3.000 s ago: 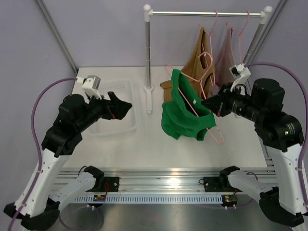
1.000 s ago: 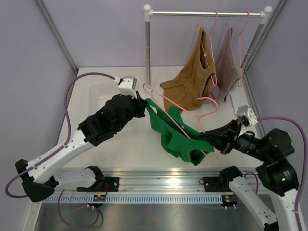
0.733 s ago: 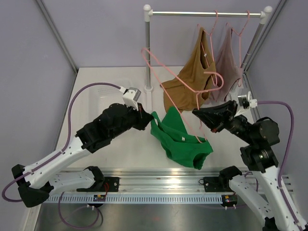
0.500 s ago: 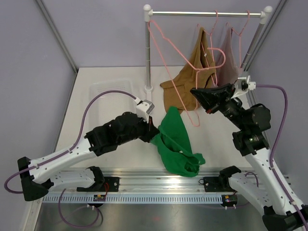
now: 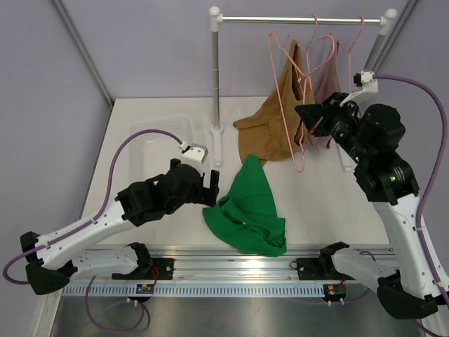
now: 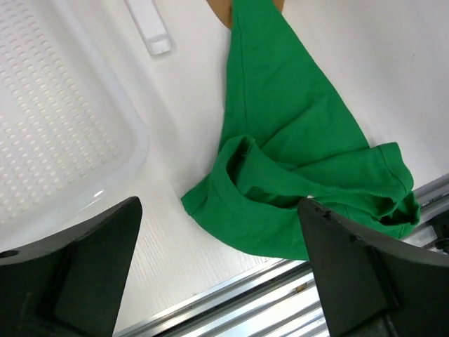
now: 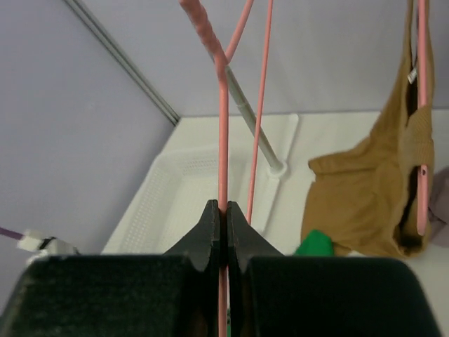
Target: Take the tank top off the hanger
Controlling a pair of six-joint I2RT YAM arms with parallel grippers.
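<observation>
Top external view: the green tank top point(image 5: 249, 210) is off the hanger and lies in a crumpled heap on the white table point(image 5: 337, 210), towards the near edge and just beside the left gripper point(image 5: 209, 189). That claw hovers low at the cloth's left side. Over on the right, the right gripper point(image 5: 306, 121) is up high, pinching the bare pink hanger point(image 5: 295, 166), which dangles in front of the clothes rack point(image 5: 215, 77). A brown tank top point(image 5: 270, 126) and a mauve one point(image 5: 326, 84) hang from the rail on pink hangers of their own. A clear plastic basket point(image 5: 165, 130) sits far left on the table, and lilac walls close in all round.

Left wrist view: the fingers point(image 6: 91, 267) are spread wide with nothing between them. The green top fans out on the white surface below, and the perforated basket point(image 6: 56, 126) is to its left. The rack's white foot point(image 6: 149, 28) shows at the top, and the aluminium rail point(image 6: 280, 309) runs along the near edge.

Right wrist view: the jaws are pressed together on the pink hanger's wire point(image 7: 222, 140), which stands straight up from the gripper point(image 7: 222, 207). Beyond it are the basket point(image 7: 189, 189), the rack post point(image 7: 256, 133), the brown top point(image 7: 372, 189), a scrap of green point(image 7: 313, 246) and the lilac wall point(image 7: 84, 140).
</observation>
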